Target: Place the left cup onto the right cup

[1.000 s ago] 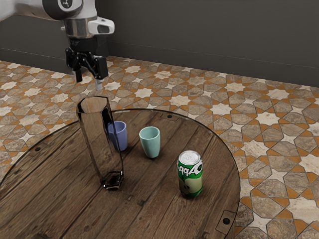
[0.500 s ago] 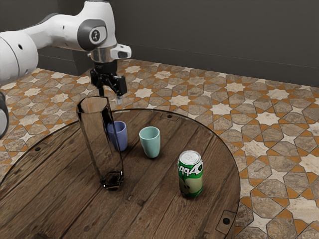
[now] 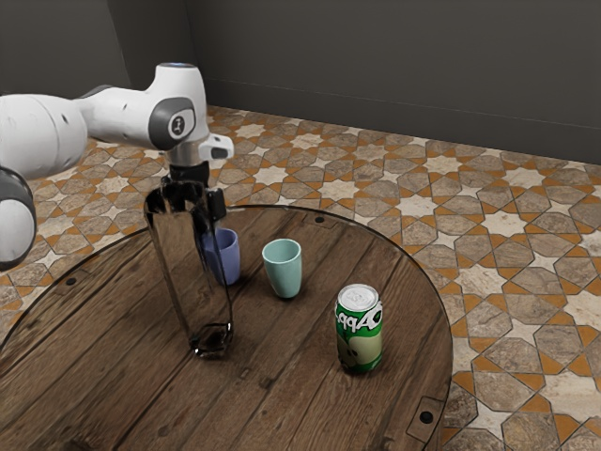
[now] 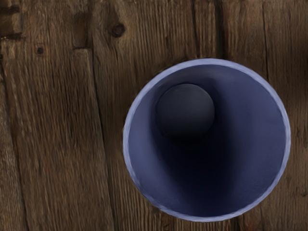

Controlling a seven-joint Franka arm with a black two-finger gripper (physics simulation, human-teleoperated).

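My gripper (image 3: 202, 210) hangs above the purple cup (image 4: 207, 144), its state I cannot tell; grasping and stacking onto the teal cup (image 3: 282, 268) remain.

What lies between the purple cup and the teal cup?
Nothing: the exterior view shows only bare wooden tabletop between the purple cup and the teal cup, which stand apart.

Homely room: patterned tiles (image 3: 488, 188), wooden table (image 3: 310, 376)

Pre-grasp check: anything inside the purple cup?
Nothing: the wrist view shows the purple cup empty down to its dark floor. In the exterior view, the glass vase covers its side.
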